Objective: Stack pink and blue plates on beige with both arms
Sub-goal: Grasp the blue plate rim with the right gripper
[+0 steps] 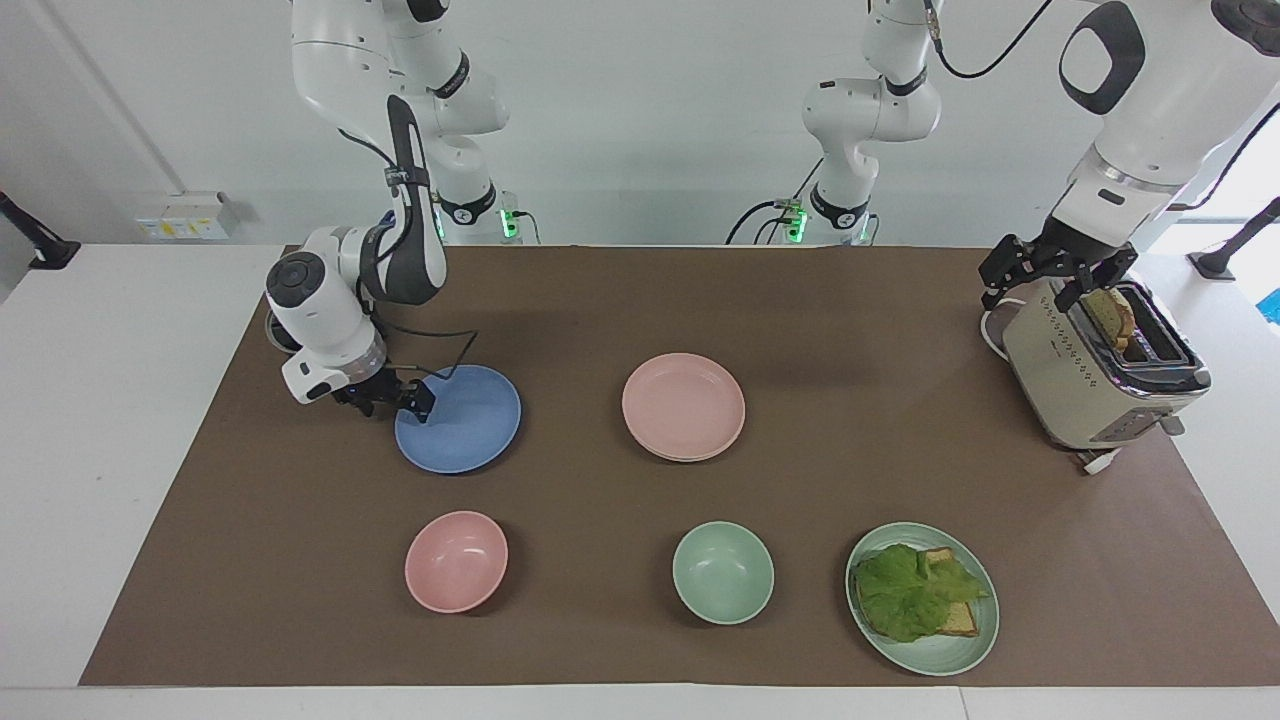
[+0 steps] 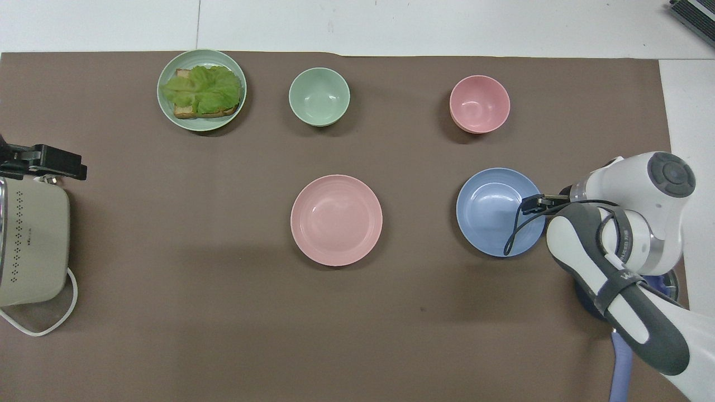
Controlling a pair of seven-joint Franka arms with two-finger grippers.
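The blue plate (image 1: 460, 418) is round, shallow and matte, lying flat and upright on the brown mat (image 1: 640, 300) toward the right arm's end of the tabletop. The pink plate (image 1: 684, 405) is the same size and shape, pale pink, also flat and right way up, beside the blue plate toward the left arm's end and well apart from it. Under the pink plate's rim a second thin edge shows, pale and close in colour; whether the plate sits on another plate, such as the beige one, or directly on the brown mat cannot be told for sure. Both plates are empty.
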